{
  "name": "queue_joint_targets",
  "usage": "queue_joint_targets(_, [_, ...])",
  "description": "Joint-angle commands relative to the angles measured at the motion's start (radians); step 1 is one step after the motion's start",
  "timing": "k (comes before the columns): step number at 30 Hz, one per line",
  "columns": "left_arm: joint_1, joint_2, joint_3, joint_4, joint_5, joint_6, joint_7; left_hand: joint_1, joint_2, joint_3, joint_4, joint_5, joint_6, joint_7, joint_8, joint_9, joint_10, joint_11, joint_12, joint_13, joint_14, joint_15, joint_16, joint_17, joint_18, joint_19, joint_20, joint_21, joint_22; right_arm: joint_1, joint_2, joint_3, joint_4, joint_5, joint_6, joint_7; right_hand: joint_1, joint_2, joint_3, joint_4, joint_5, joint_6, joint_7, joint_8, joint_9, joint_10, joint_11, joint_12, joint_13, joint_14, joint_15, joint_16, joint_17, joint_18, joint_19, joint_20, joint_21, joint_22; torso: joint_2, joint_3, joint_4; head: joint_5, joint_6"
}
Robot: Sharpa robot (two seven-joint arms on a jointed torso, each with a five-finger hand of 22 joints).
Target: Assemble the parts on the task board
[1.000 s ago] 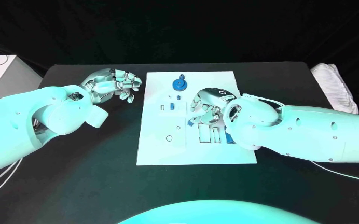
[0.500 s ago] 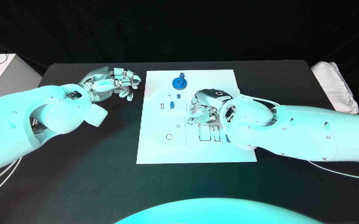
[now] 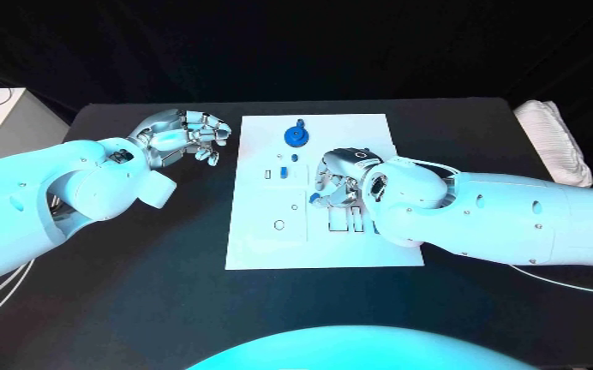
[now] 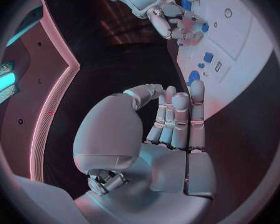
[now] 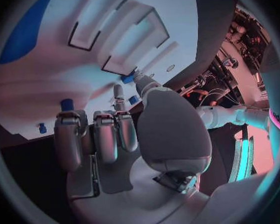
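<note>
The white task board [image 3: 266, 246] lies in the middle of the black table. A round blue part [image 3: 296, 136] stands near its far edge, and a small blue part [image 3: 283, 171] sits below it. My right hand [image 3: 341, 178] is bent down over the board's middle, beside the rectangular slots [image 5: 118, 32]. Its thumb and a finger seem to pinch a small blue part [image 5: 127, 78]. A large blue piece [image 5: 25, 32] lies by the slots. My left hand [image 3: 185, 140] hovers off the board's left edge, its fingers [image 4: 175, 117] held together and the thumb curled in, holding nothing.
A white box [image 3: 17, 117] stands at the table's far left edge, and a pale ribbed object [image 3: 551, 143] lies at the right edge. Bare black table [image 3: 136, 293] stretches in front of the board.
My right hand has crept a little to the left over the board's middle. The left hand has barely shifted.
</note>
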State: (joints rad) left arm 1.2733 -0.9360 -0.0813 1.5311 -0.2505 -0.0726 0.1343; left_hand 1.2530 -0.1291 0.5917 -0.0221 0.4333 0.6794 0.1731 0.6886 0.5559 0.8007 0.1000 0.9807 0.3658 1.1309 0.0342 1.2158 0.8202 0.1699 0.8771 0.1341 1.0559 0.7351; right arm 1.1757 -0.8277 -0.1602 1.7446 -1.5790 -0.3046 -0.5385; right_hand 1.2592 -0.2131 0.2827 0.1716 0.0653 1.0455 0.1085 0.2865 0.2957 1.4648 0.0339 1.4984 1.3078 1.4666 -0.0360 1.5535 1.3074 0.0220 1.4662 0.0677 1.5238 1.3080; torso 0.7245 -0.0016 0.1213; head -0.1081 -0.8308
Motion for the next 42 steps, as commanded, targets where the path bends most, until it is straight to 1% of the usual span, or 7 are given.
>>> queue_joint_targets(1, [0.000, 0.000, 0.001, 0.004, 0.007, 0.001, 0.005, 0.014, 0.000, -0.004, 0.000, -0.003, 0.006, 0.003, -0.003, -0.001, -0.002, 0.000, -0.007, -0.002, -0.010, 0.000, -0.004, -0.002, 0.014, 0.001, 0.001, -0.005, -0.002, -0.002, 0.003, -0.001, -0.002, -0.022, 0.037, -0.016, 0.014, 0.001, -0.007, 0.002, -0.005, 0.002, -0.006, 0.004, 0.001, 0.054, -0.008, 0.005, 0.202, 0.098, -0.006, 0.004, 0.239, -0.013, 0.092, -0.005, 0.007, 0.248, 0.000, -0.0003, 0.0003, 0.000, 0.000])
queue_joint_targets(8, [0.000, -0.001, 0.001, 0.005, 0.007, 0.002, 0.001, 0.015, 0.000, -0.005, 0.000, -0.003, 0.007, 0.003, -0.003, -0.002, -0.002, 0.000, -0.008, -0.002, -0.010, 0.000, -0.005, -0.003, 0.014, 0.001, 0.001, -0.006, -0.002, -0.003, 0.012, -0.002, -0.009, -0.021, 0.039, -0.017, 0.025, 0.010, -0.016, 0.017, -0.007, 0.002, -0.007, 0.011, 0.002, 0.057, -0.010, 0.008, 0.206, 0.099, -0.007, 0.005, 0.240, -0.014, 0.093, -0.005, 0.010, 0.249, 0.000, -0.0001, -0.0004, 0.000, -0.001])
queue_joint_targets(15, [0.000, -0.001, 0.001, 0.005, 0.007, 0.004, -0.004, 0.015, 0.000, -0.005, 0.001, -0.003, 0.008, 0.003, -0.003, -0.003, -0.001, 0.000, -0.008, -0.003, -0.013, 0.000, -0.007, -0.007, 0.014, 0.001, 0.001, -0.007, -0.002, -0.010, 0.022, -0.002, -0.019, -0.016, 0.031, -0.015, 0.053, 0.038, -0.004, 0.032, -0.001, 0.005, -0.013, 0.024, 0.004, 0.063, -0.015, 0.016, 0.213, 0.099, -0.011, 0.006, 0.242, -0.015, 0.094, -0.009, 0.012, 0.250, 0.000, 0.0005, 0.0008, 0.001, -0.002])
queue_joint_targets(18, [0.000, -0.001, 0.001, 0.005, 0.007, 0.005, -0.006, 0.017, 0.001, -0.005, 0.001, -0.003, 0.008, 0.003, -0.004, -0.004, -0.001, -0.001, -0.009, -0.004, -0.014, 0.000, -0.008, -0.008, 0.014, 0.001, 0.001, -0.007, -0.003, -0.013, 0.024, -0.003, -0.019, -0.015, 0.020, -0.012, 0.056, 0.040, -0.002, 0.032, 0.001, 0.005, -0.013, 0.024, 0.004, 0.063, -0.015, 0.016, 0.213, 0.099, -0.012, 0.006, 0.241, -0.015, 0.094, -0.009, 0.013, 0.250, 0.000, 0.0009, 0.0002, 0.003, -0.003])
queue_joint_targets(27, [0.000, 0.000, 0.001, 0.003, 0.007, 0.011, -0.018, 0.022, 0.000, -0.006, -0.001, -0.002, 0.009, 0.003, -0.005, -0.007, -0.002, 0.000, -0.011, -0.007, -0.021, 0.000, -0.013, -0.018, 0.014, 0.000, 0.001, -0.009, -0.004, -0.015, 0.027, -0.003, -0.020, -0.017, -0.005, -0.006, 0.067, 0.025, -0.004, 0.033, 0.005, -0.002, -0.011, 0.027, 0.003, 0.059, -0.014, 0.009, 0.208, 0.099, -0.012, 0.005, 0.241, -0.014, 0.093, -0.010, 0.010, 0.250, 0.001, 0.0003, -0.0009, 0.002, -0.002])
queue_joint_targets(34, [0.000, 0.001, 0.001, 0.000, 0.007, 0.012, -0.019, 0.022, 0.000, -0.006, -0.001, -0.002, 0.009, 0.003, -0.005, -0.007, -0.002, 0.000, -0.011, -0.007, -0.021, 0.000, -0.013, -0.018, 0.014, 0.000, 0.001, -0.009, -0.004, -0.015, 0.019, -0.003, -0.012, -0.024, -0.047, 0.003, 0.055, -0.002, -0.052, 0.074, -0.007, -0.030, 0.000, 0.027, -0.002, 0.047, -0.004, -0.006, 0.195, 0.099, -0.004, 0.005, 0.240, -0.013, 0.092, -0.004, 0.005, 0.248, 0.000, 0.0011, -0.0006, 0.002, -0.002])
queue_joint_targets(42, [0.000, 0.001, 0.001, -0.004, 0.007, 0.013, -0.020, 0.023, 0.000, -0.006, -0.001, -0.002, 0.009, 0.003, -0.006, -0.008, -0.003, 0.000, -0.011, -0.008, -0.020, 0.000, -0.013, -0.017, 0.014, 0.000, 0.001, -0.009, -0.004, -0.015, 0.012, -0.002, -0.002, -0.028, -0.075, 0.016, 0.073, -0.002, -0.078, 0.091, -0.007, -0.044, 0.003, 0.028, -0.003, 0.044, -0.001, -0.009, 0.193, 0.099, -0.001, 0.006, 0.242, -0.014, 0.092, -0.001, 0.006, 0.249, 0.000, 0.0010, -0.0004, 0.001, -0.004])
